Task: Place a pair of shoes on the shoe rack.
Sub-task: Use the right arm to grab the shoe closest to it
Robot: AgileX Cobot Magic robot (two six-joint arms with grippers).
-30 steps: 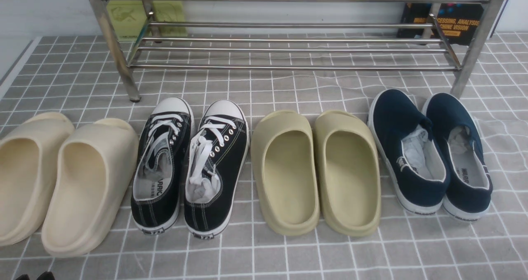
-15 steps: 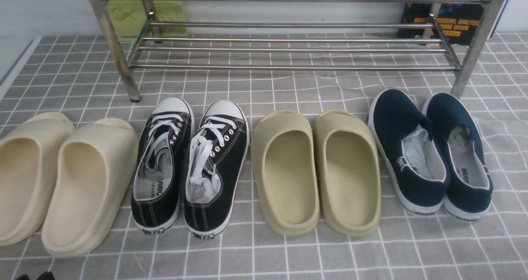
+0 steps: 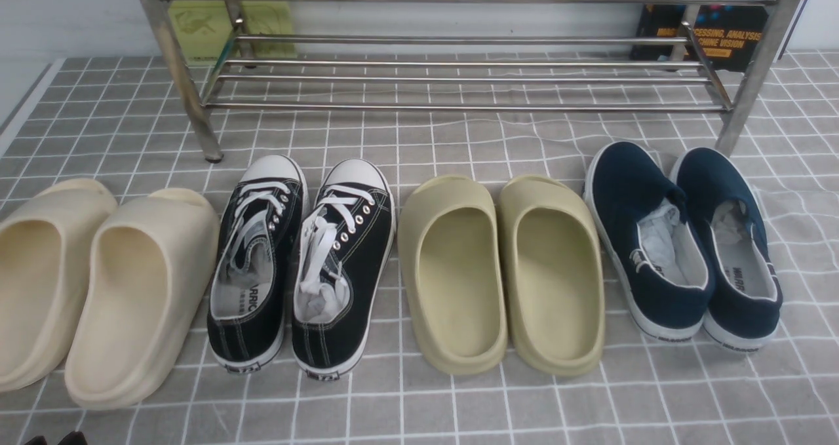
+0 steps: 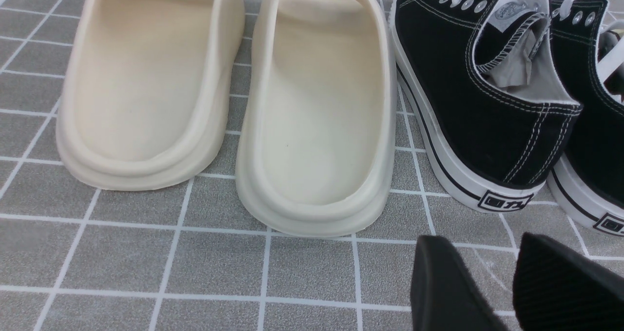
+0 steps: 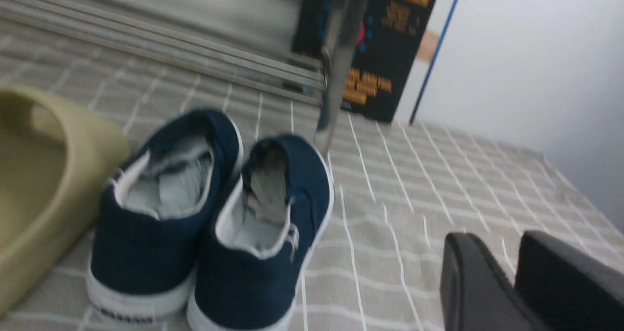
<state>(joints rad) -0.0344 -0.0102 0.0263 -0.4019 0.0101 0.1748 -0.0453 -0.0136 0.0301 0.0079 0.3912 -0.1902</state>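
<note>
The pair of shoes, two navy slip-ons (image 3: 629, 196) with white soles, stands at the right end of the row on the grey checked cloth, toes toward the shoe rack (image 3: 459, 78). The rack's right front leg (image 3: 747, 84) is just beyond their toes. In the right wrist view, which is blurred, the navy shoes (image 5: 146, 243) show heels first. My right gripper (image 5: 495, 236) hangs behind and to the right of them, fingers slightly apart and empty. My left gripper (image 4: 480, 238) is open and empty, low behind the heels of the cream slides. Only its tips (image 3: 54, 440) show in the front view.
From left to right the row holds cream slides (image 3: 98, 281), black lace-up sneakers (image 3: 301, 261) and olive slides (image 3: 505, 274) beside the navy pair. A dark book (image 3: 714, 25) and a green box (image 3: 223, 25) stand behind the rack. The olive slide (image 5: 44, 184) lies close beside the navy shoes.
No shoe has moved and nothing was taken hold of. The front picture has shifted only by a hair.
</note>
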